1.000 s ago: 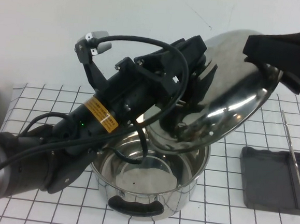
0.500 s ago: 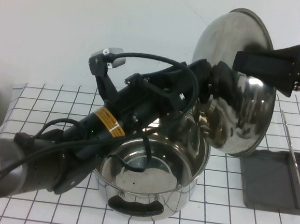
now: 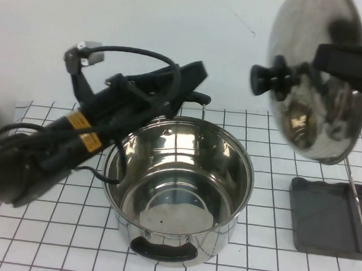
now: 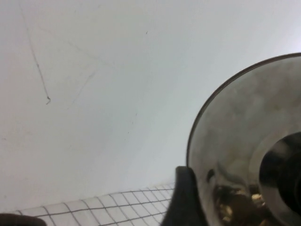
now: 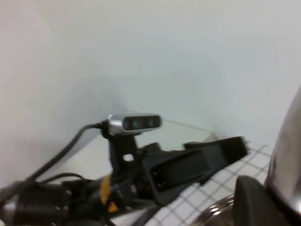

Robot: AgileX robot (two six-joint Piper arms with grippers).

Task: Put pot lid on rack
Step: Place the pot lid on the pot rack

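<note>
The pot lid, shiny steel with a black knob, hangs upright on edge at the upper right, above the back of the rack's tray. My right gripper is shut on its rim; one finger lies against the lid. My left gripper is open and empty above the pot's far rim, left of the knob. The lid also fills one side of the left wrist view. The rack is a thin wire frame on a dark grey tray at the right.
The deep steel pot with black handles stands open in the middle of the checked mat. The left arm stretches over the mat's left part. A white wall rises behind.
My left gripper let go of the lid's knob and drew back to the left. My right gripper turned the lid upright and carried it right and up, over the rack.
</note>
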